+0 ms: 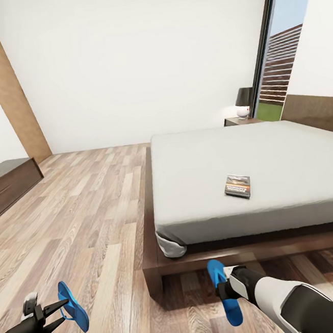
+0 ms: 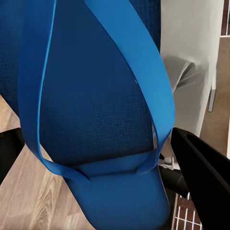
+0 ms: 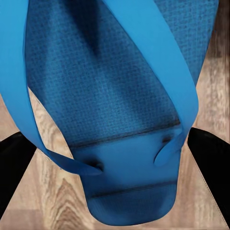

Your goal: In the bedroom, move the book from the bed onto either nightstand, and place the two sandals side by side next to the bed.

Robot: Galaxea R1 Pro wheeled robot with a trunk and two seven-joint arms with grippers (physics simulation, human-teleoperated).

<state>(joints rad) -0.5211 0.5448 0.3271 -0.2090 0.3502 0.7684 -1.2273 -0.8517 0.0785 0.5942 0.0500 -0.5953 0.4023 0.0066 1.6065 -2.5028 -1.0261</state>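
Two sandals are hanging above the floor [image 1: 88, 205]: the left gripper [image 1: 63, 313] is clamping one sandal [image 1: 73, 305], the right gripper [image 1: 223, 285] the other sandal [image 1: 222, 286], beside the bed [image 1: 248, 168], where the book [image 1: 238, 185] is lying.

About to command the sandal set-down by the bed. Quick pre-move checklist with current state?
1. Left gripper holds a sandal: ok; its heel sits between the fingers in the left wrist view.
2. Right gripper holds the other sandal: ok, same in the right wrist view.
3. Sandals side by side: not ok, they hang well apart.
4. Sandals on the floor: not ok, both held off it, on edge.
5. Set-down spot beside the bed: ok, plank floor along the frame in reach of view.
6. Book on the nightstand: not ok, it lies on the mattress.
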